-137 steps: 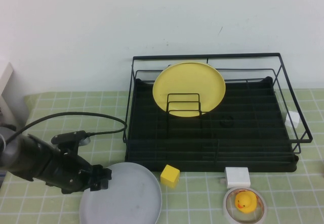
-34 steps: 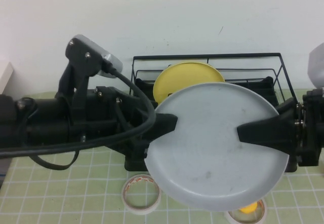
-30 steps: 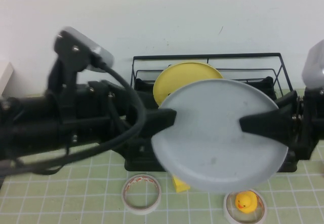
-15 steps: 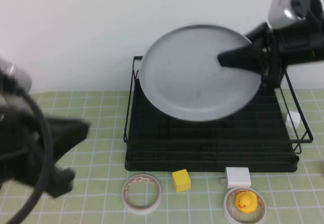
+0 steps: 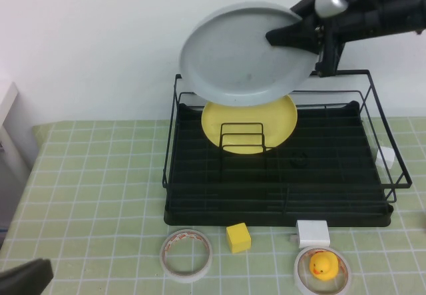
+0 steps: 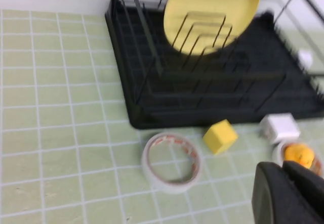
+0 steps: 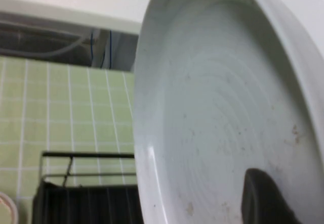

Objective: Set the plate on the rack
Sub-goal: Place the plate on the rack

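The surface (image 5: pixel 93 188) wears a pale green cloth ruled with a white grid and runs up to a white wall. The rack (image 5: pixel 279 202) sits on it toward the back right. Along the near edge, in front of the rack, lie a tape roll (image 5: pixel 187 253), a yellow cube (image 5: pixel 238 237) just beside it, a small white box (image 5: pixel 311 232), and a second ring (image 5: pixel 322 272) with a yellow duck (image 5: pixel 323 264) inside it, touching the box.

Right gripper (image 5: pixel 293 32) hangs above the rack's back edge, gripping the plate (image 5: pixel 239 55); left gripper (image 6: pixel 291 196) hovers over the near left corner.
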Controlling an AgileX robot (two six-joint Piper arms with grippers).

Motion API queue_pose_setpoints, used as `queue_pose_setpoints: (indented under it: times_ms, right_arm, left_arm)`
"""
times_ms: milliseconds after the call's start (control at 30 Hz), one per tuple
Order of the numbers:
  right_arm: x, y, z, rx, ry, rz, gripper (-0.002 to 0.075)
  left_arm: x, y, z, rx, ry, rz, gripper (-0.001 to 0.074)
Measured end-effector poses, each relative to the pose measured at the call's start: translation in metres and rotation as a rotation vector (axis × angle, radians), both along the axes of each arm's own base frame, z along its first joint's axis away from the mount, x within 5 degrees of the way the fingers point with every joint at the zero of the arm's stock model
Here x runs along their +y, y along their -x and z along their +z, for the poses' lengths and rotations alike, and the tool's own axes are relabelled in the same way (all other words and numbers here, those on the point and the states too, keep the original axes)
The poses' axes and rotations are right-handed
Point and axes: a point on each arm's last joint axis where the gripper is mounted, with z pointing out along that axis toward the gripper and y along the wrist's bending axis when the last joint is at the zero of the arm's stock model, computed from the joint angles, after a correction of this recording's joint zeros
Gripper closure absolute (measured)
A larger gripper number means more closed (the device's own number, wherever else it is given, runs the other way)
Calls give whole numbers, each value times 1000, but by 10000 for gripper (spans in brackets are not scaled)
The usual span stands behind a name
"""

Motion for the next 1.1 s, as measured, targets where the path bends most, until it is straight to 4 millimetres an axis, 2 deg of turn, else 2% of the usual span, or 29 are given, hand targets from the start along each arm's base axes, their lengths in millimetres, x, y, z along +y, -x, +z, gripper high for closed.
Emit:
queue_pose_setpoints:
  times_ms: [133,333,533,833,1033,1100]
  right_arm:
    - [2,-23,-30,30,18,-30,588]
    - [2,-51,-82,16,80,-85,589]
    - [3,-67,-124,-37,104,-90,589]
    - [13,-69,-146,3,75,-77,589]
    - [12,-70,-148,21,72,-103,586]
    - [12,-71,-148,35,64,-119,552]
  left_arm:
    - [6,14,-11,-39,114,41,735]
    - [12,30,-8,-87,268,78,735]
    - [14,34,-6,-93,328,91,735]
    - [14,33,-4,-114,329,94,735]
    - [14,32,-4,-128,332,95,735]
    - [14,32,-4,-124,339,98,735]
